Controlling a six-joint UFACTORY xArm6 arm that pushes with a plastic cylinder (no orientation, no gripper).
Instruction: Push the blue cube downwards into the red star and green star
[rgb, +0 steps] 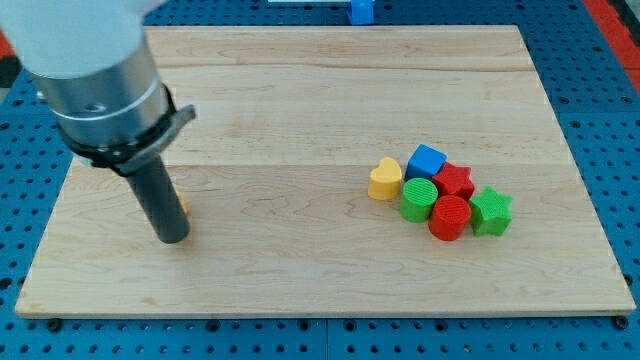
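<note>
The blue cube (427, 160) lies right of the board's middle, at the top of a tight cluster. The red star (456, 180) touches it at its lower right. The green star (491, 212) lies further down and right, beside the red star. My tip (174, 238) rests on the board at the view's left, far from the cluster and a little lower than it. The dark rod rises from the tip up to the grey arm at the top left.
A yellow heart (385, 179) lies left of the blue cube. A green cylinder (418, 199) and a red cylinder (449, 217) sit below the cube. A small orange-yellow block (182, 205) shows just behind the rod. Another blue block (361, 11) lies beyond the board's top edge.
</note>
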